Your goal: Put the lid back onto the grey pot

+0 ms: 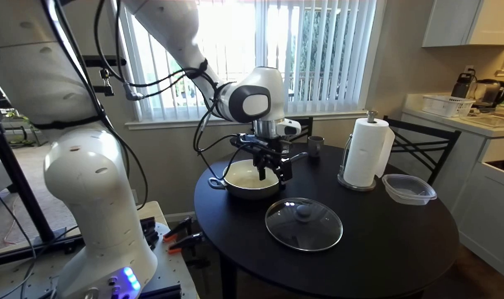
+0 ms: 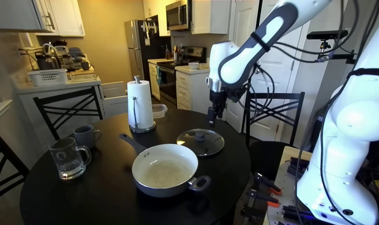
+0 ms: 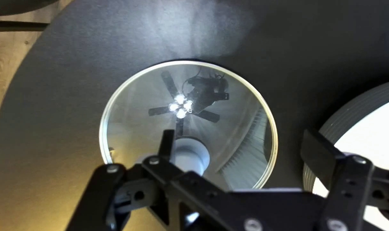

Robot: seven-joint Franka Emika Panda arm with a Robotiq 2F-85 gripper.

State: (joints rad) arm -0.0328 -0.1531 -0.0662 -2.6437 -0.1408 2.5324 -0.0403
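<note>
The lid (image 1: 308, 230) is laid flat on the table (image 1: 385, 253), just beside the pot (image 2: 164, 171), knob (image 1: 303, 211) upward; above the table, near the pot, the gripper (image 3: 237, 144) is held up, released, its fingers (image 3: 318, 154) spread wide; near the pot, the roll (image 1: 363, 153) is stood upright; the tub (image 1: 407, 192) is set well apart from the pot.

The arm (image 1: 173, 29) arches outward, its fingers (image 3: 320, 155) (spread wide) pointing down.

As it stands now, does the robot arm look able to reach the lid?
Probably yes: the gripper hangs open, and nothing is seen lying on the lid, whose knob points up. The pot close by may call for care.
</note>
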